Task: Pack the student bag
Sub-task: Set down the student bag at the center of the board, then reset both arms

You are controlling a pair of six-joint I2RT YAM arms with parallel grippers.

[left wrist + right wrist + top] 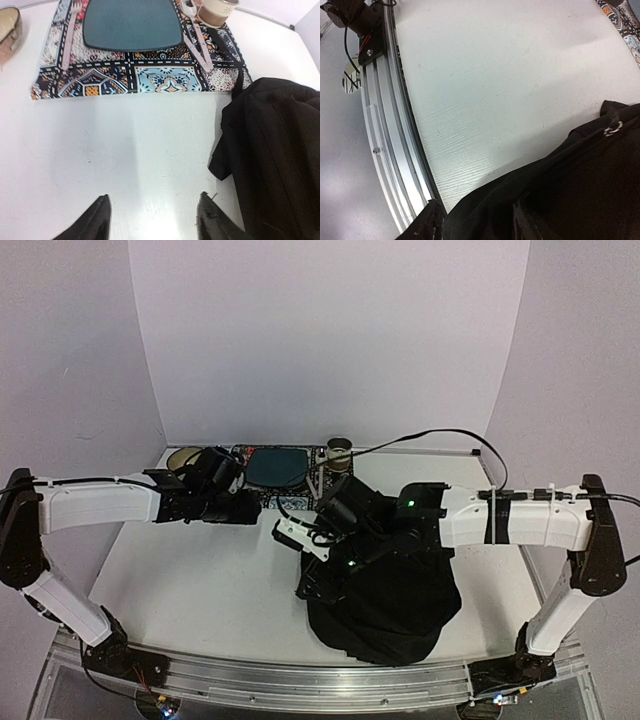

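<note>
Left claw [152, 212] is wide and empty over the white table [125, 150], and my right claw [475, 222] is wide too, just above the black bag [580, 190]. That bag sits slumped at the front right, beside the patterned mat [150, 80]. I think packing is far from done: fork [67, 35], spoon [197, 40] and cup [217, 10] lie on the mat, and I cannot see inside the bag
</note>
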